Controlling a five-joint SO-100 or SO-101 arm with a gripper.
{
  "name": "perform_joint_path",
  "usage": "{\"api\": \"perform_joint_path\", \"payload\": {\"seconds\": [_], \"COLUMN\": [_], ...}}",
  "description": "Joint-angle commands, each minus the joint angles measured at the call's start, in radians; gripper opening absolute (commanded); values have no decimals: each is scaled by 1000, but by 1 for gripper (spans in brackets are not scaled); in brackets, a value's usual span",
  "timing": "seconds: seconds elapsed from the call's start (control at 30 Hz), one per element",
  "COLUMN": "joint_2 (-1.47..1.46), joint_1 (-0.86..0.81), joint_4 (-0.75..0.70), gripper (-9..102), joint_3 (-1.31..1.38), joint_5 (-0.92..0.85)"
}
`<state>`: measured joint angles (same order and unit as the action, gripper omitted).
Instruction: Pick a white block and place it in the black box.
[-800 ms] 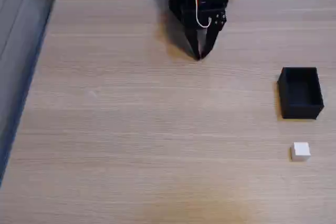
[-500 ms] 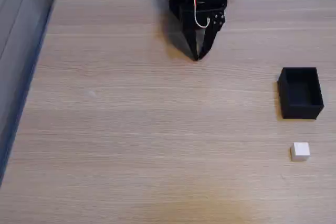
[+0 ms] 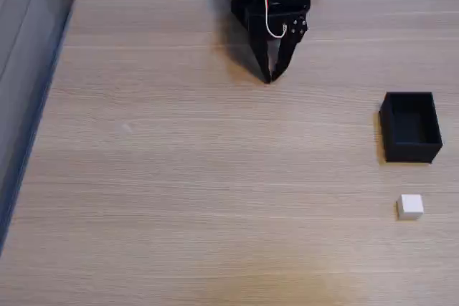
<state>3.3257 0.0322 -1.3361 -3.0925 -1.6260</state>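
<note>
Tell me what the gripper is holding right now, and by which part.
Nothing is held. The gripper has its fingertips together with nothing between them, near the far side of the table. The white block lies untouched near the black box.

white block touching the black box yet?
Apart. The fixed view shows the white block lying on the table below the black box, with a clear strip of bare wood between them.
</note>
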Motion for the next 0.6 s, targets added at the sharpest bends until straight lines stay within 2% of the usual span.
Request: {"api": "perform_joint_path", "payload": {"seconds": [0.0, 0.57], "joint_2": [6, 6], "joint_1": [11, 6], "joint_4": [-9, -11], "gripper": [0, 0], "joint_3": [-15, -15], "joint_5": [6, 14]}}
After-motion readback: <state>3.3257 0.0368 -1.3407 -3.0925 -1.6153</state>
